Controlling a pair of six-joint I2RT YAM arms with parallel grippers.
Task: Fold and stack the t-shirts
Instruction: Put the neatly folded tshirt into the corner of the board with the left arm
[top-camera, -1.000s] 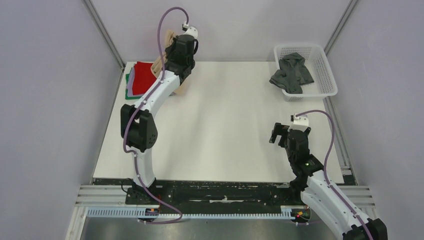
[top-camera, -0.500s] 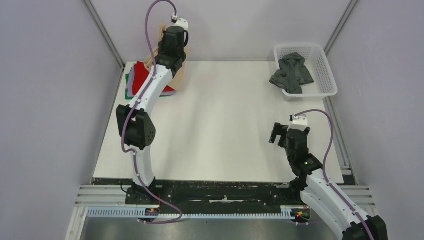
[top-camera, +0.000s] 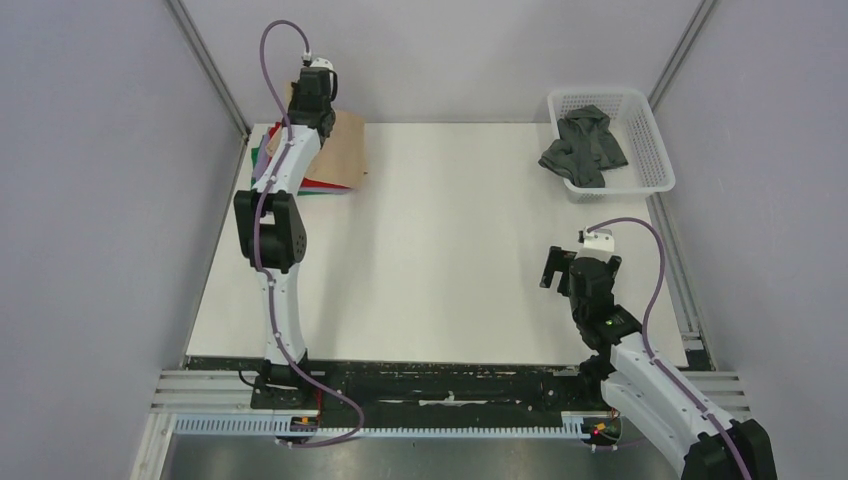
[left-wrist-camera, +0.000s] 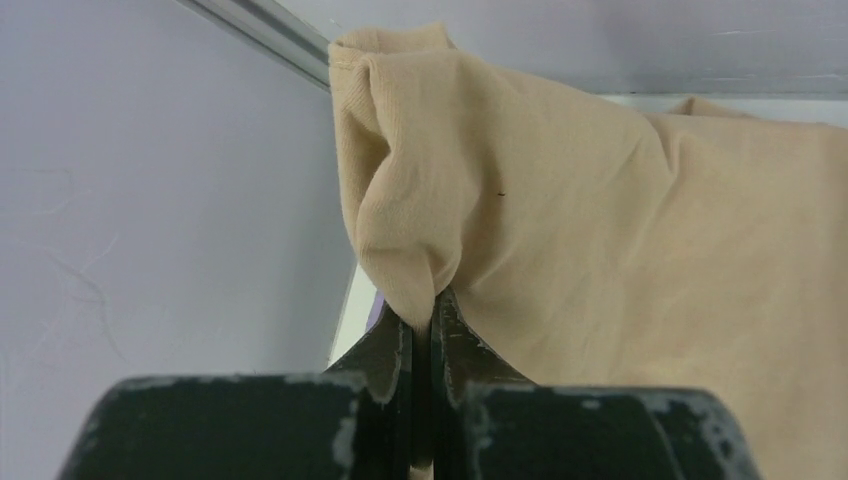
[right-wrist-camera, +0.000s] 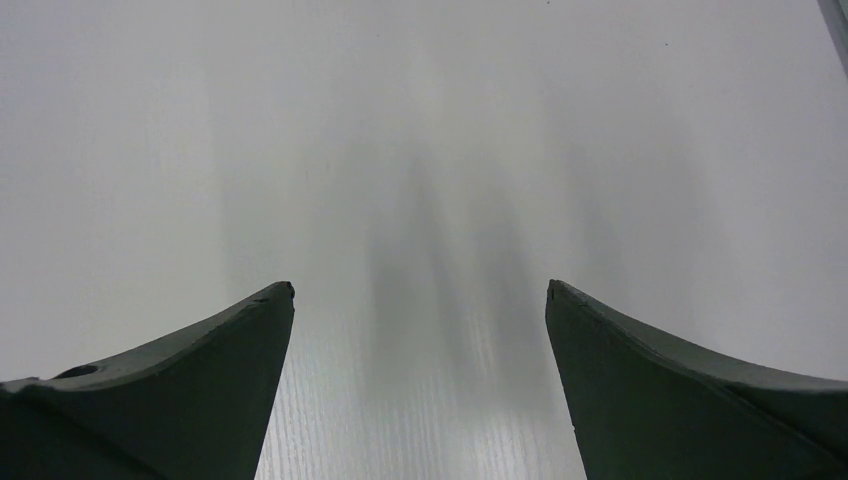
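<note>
The left jaws pinch a fold of the tan t-shirt (left-wrist-camera: 600, 250) at the far-left corner of the table (top-camera: 450, 250). The right jaws gape wide.

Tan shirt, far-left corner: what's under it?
A red shirt edge pokes out below the tan shirt, with a green sliver at the left. A lavender shirt also shows between the red and the green; anything else underneath is hidden by the tan cloth and the left arm.
</note>
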